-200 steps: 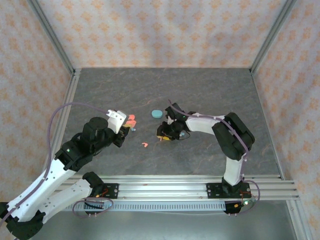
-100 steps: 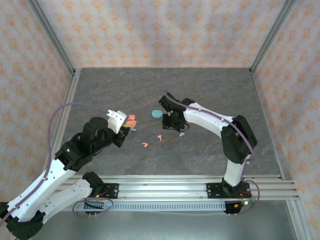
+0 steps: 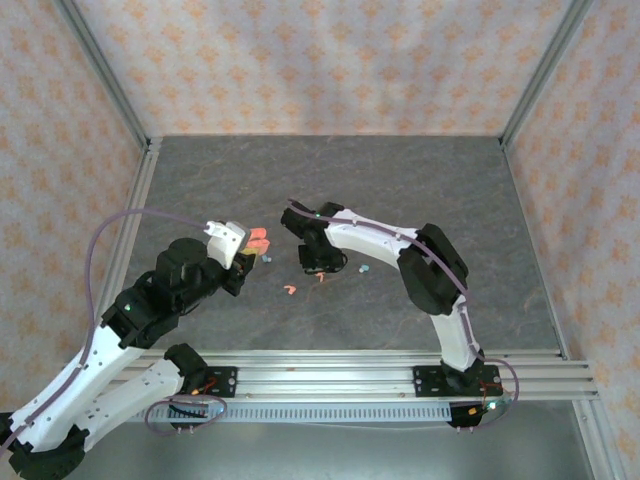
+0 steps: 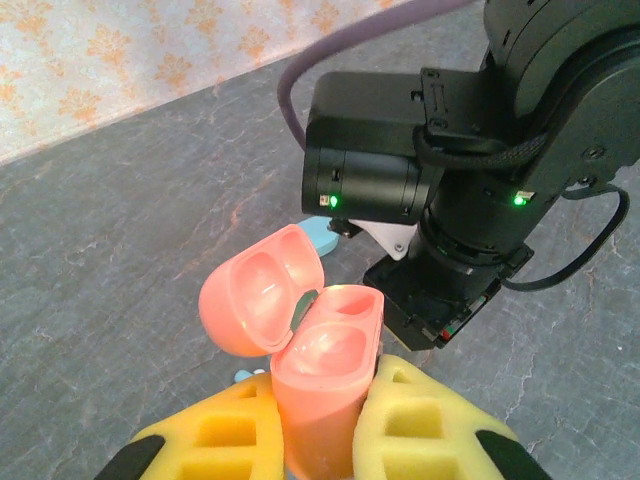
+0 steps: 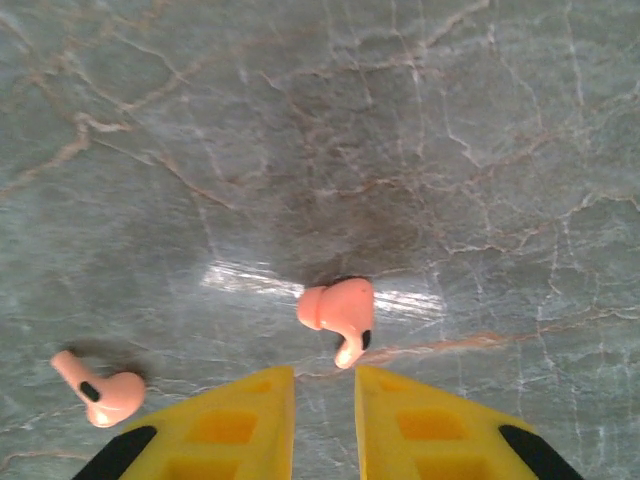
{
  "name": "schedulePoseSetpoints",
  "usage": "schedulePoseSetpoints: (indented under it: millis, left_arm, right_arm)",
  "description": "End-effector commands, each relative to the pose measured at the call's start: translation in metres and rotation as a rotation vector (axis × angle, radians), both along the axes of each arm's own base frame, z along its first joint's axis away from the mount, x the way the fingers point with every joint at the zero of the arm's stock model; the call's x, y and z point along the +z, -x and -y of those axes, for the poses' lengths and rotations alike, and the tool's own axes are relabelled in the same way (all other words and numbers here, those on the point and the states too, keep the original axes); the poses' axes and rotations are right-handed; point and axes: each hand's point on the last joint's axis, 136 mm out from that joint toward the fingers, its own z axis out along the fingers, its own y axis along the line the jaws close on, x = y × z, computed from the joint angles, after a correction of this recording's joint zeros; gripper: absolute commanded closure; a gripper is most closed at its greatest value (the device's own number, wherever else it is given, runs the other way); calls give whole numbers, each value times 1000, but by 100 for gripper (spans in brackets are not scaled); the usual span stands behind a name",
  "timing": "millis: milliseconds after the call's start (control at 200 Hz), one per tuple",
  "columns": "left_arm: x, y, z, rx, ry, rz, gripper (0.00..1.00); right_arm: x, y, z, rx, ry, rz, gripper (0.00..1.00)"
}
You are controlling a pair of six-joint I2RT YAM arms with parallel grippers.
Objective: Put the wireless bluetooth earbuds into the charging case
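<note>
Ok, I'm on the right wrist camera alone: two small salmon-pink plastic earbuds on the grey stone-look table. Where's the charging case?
Observer: The left gripper has a salmon-pink oval plastic charging case clamped upright, off to the left of your arm.
Operator: Is it open?
Observer: Yes, its lid is hinged back, and both wells look empty.
Operator: Any teal earbuds around?
Observer: One small light teal earbud lies on the table, just right of the right gripper.
</note>
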Motion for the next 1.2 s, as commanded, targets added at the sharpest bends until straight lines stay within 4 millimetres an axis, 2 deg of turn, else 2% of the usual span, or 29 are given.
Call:
schedulePoseSetpoints:
  millis: [0, 130, 315, 681, 976, 1196]
  left_arm:
    - [5, -1, -7, 40, 11, 11, 100]
    - [3, -2, -5, 35, 14, 5, 100]
    - [3, -3, -3, 31, 12, 2, 100]
    - [2, -3, -3, 25, 8, -4, 100]
    - [1, 0, -4, 25, 9, -5, 100]
    - [2, 1, -5, 24, 8, -4, 100]
  right_arm:
    - [3, 1, 10, -11, 36, 6, 77]
    - [-2, 2, 6, -12, 22, -4, 77]
    - [2, -1, 2, -20, -2, 8, 81]
    - [-14, 1, 2, -28, 12, -16, 81]
    - [-34, 3, 16, -50, 50, -38, 81]
    - [-40, 0, 30, -75, 61, -43, 80]
